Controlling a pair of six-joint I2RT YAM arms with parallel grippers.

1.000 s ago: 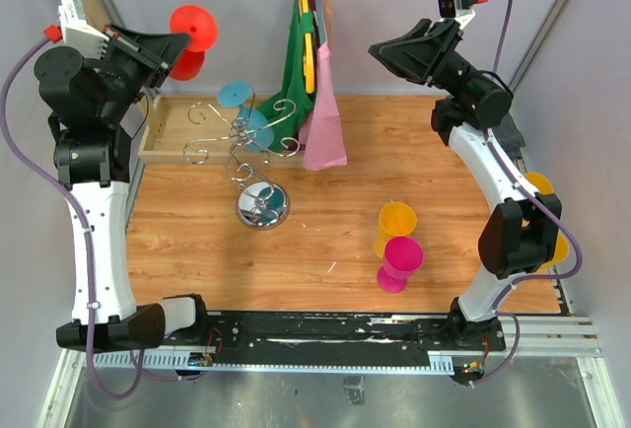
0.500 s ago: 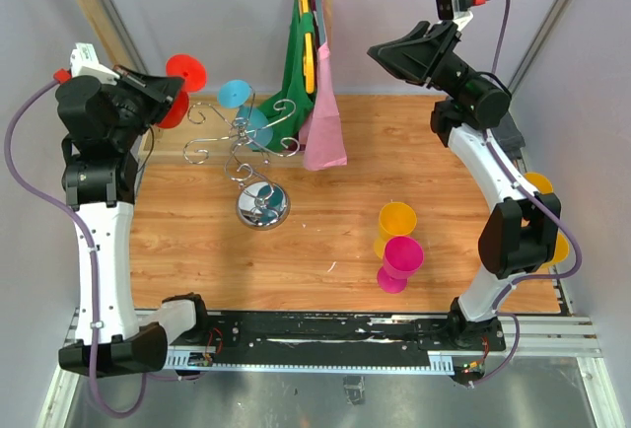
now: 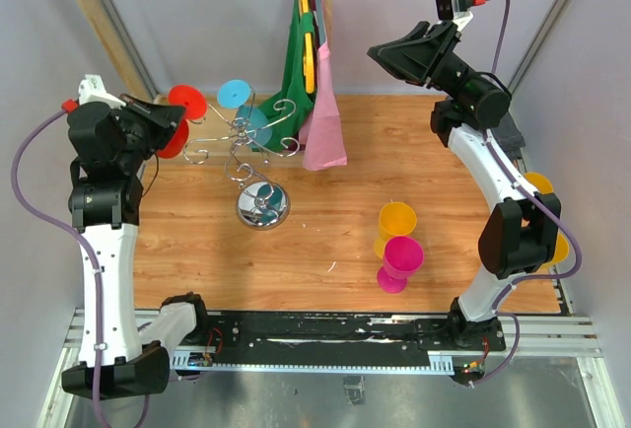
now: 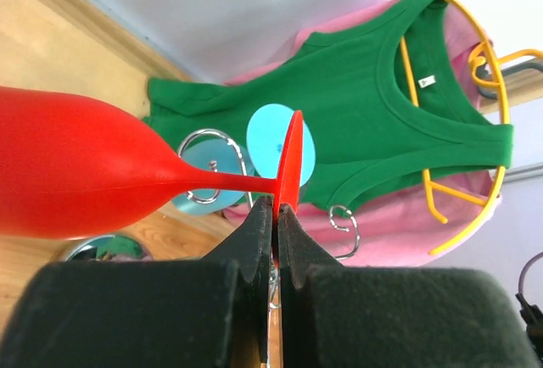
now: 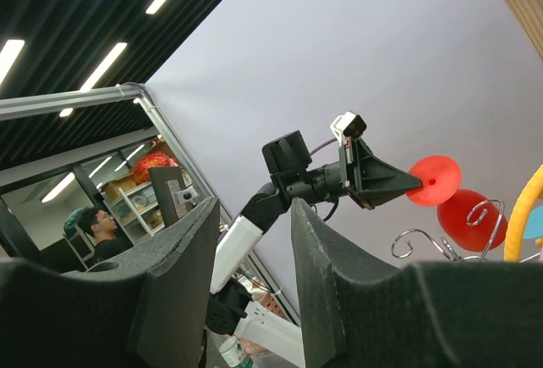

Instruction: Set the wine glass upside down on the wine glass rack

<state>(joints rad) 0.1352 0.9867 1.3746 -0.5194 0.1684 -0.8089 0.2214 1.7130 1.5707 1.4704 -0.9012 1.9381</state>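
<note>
A red wine glass (image 3: 174, 133) hangs in the air just left of the wine glass rack (image 3: 240, 138), a chrome wire stand with a round mirror base (image 3: 262, 204). My left gripper (image 3: 170, 117) is shut on the rim of the glass's round foot (image 4: 291, 163); the stem runs sideways to the bowl (image 4: 76, 173). A light blue glass (image 3: 254, 124) hangs on the rack, and its foot (image 4: 267, 143) shows behind the red one. My right gripper (image 3: 377, 51) is raised high at the back right, open and empty (image 5: 254, 209), looking at the red glass (image 5: 434, 180).
A yellow cup (image 3: 397, 220) and a pink glass (image 3: 402, 258) stand at the front right. Green and pink clothes (image 3: 317, 83) hang on yellow hangers from the wooden rail frame (image 3: 97, 16). A wooden tray (image 3: 163, 142) lies behind the rack at the left.
My left arm has come down and moved nearer, bringing the red glass from high at the back down beside the rack's left hooks. The right arm has stayed still.
</note>
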